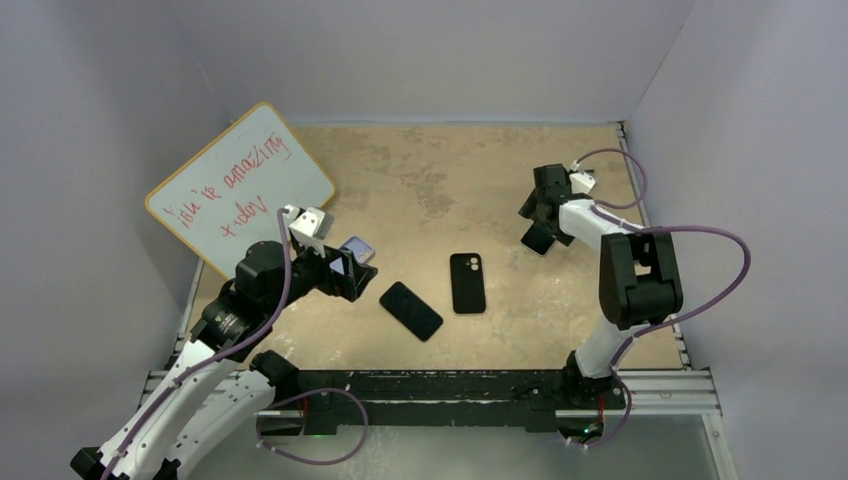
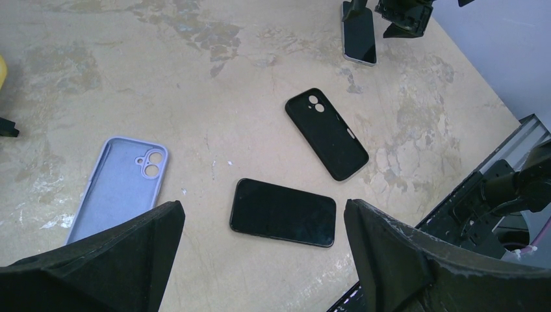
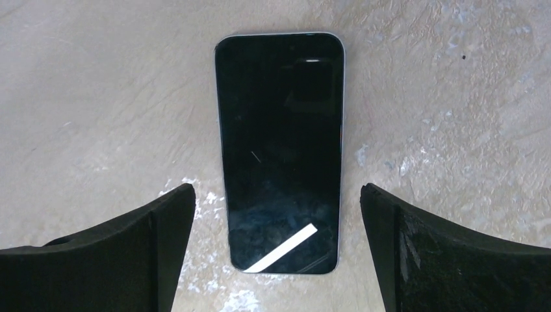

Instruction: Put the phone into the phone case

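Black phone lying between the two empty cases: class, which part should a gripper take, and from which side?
Probably the phone by its two long edges at mid-length, coming from straight above. It lies flat and thin on the table, so only its narrow width gives jaws opposing sides.

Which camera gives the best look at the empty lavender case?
Left wrist: the lavender case lies hollow side up, camera cutout plain. The top view shows only a corner past the left gripper; the right wrist view lacks it.
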Robot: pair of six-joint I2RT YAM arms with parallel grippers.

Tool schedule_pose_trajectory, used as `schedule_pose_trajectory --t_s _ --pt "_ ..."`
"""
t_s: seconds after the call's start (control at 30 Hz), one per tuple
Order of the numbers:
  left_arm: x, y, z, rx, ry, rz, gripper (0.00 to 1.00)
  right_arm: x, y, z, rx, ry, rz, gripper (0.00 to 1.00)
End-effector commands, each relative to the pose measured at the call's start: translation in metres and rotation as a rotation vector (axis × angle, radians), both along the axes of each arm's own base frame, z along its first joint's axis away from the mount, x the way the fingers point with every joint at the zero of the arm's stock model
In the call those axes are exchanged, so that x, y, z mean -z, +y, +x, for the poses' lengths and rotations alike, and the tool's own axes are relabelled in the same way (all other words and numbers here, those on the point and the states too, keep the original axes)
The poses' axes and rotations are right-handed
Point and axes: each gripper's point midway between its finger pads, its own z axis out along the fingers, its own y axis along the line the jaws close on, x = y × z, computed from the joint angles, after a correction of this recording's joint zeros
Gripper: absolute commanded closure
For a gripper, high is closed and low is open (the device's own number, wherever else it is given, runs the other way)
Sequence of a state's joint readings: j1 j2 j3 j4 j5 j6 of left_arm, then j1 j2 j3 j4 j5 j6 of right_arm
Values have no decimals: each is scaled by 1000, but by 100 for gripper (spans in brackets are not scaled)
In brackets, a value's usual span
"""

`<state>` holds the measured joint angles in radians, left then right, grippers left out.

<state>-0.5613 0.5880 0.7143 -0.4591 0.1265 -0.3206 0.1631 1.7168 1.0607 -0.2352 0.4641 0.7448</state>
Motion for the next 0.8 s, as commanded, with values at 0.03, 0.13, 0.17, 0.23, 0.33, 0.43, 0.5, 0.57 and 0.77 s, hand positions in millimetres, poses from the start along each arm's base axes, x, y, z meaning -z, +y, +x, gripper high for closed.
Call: schedule_pose_trajectory --t_s 0.03,0.13,0.17,0.23,0.33,0.43,0.5,0.57,0.77 --pt "-15 -2 1 5 -36 -21 0 12 -3 5 -21 18 10 3" --pt "-14 -2 2 4 -33 -19 0 20 -8 2 -8 44 1 3" --pt "-14 -2 2 5 -32 -18 0 23 -9 1 -6 51 1 3" --pt "-14 -2 2 4 -32 -18 0 29 -10 -1 -4 63 7 3" --pt "-13 -2 2 6 -29 -15 0 37 -10 -3 -11 69 16 5" --pt "-12 -2 2 7 -28 -14 0 43 -12 -4 -11 81 27 7" --pt "-13 -2 3 6 -28 -15 0 47 -13 -4 -16 87 42 8" --pt "-12 -3 3 7 -28 -15 0 51 -14 -5 -13 100 51 10" --pt "-10 -3 4 8 -19 -8 0 57 -14 -7 -30 149 59 14"
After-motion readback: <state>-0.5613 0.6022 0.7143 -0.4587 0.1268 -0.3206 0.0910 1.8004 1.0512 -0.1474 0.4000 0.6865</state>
